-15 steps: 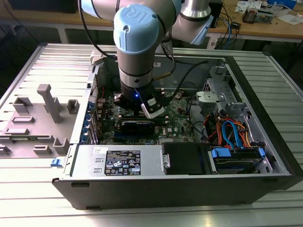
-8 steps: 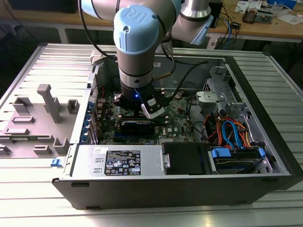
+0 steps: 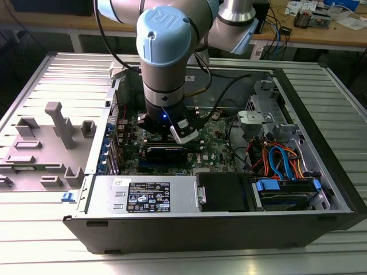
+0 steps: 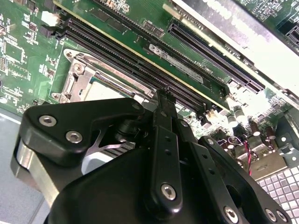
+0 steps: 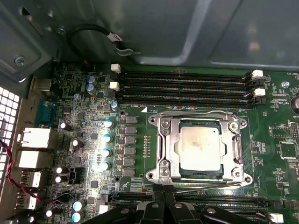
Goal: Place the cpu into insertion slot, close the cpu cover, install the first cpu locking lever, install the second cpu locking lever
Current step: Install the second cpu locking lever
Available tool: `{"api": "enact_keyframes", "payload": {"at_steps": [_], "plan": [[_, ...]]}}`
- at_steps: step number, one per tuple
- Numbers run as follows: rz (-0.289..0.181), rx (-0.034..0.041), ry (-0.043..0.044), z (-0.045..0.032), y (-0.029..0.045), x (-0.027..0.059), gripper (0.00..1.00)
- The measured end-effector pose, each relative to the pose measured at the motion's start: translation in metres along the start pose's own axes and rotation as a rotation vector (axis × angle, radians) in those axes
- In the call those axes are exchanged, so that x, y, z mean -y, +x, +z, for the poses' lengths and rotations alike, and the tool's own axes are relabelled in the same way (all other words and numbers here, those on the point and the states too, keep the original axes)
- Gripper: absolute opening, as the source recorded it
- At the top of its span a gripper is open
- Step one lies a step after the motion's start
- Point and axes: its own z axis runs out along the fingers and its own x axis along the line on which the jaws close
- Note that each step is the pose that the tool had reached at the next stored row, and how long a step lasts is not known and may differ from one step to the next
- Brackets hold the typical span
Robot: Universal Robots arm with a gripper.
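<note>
In the first wrist view the cpu [image 5: 200,148], a dull silver square, lies in the insertion slot [image 5: 164,148] on the green motherboard. The cpu cover [image 5: 236,148], a silvery frame, lies flat around it. Thin wire levers [image 5: 196,113] run along two sides of the frame; I cannot tell whether they are latched. My gripper [image 5: 166,209] hovers just off the socket's edge, over the memory slots, fingers together and holding nothing. In the second wrist view the gripper [image 4: 163,93] points at the black memory slots beside the socket [image 4: 86,79]. In the exterior view the gripper [image 3: 167,139] reaches down into the open case.
The open computer case [image 3: 321,137] lies on a slatted metal table. A black graphics card [image 3: 166,153] sits just in front of the arm. Orange and blue cables [image 3: 281,160] and a drive cage lie at the exterior view's right. A grey fixture [image 3: 60,129] stands outside on the left.
</note>
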Motion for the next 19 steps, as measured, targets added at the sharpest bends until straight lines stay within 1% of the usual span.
{"api": "enact_keyframes", "payload": {"at_steps": [11,14,16,17,19], "plan": [[0.000,0.0000,0.0000,0.0001,0.0005,0.0000,0.11],[0.002,0.0004,-0.0009,0.0010,0.0029,0.0001,0.11],[0.002,0.0006,-0.0031,0.0011,0.0053,0.0000,0.11],[0.002,0.0007,-0.0067,0.0013,0.0064,0.0001,0.11],[0.002,0.0008,-0.0101,0.0014,0.0069,0.0001,0.11]]}}
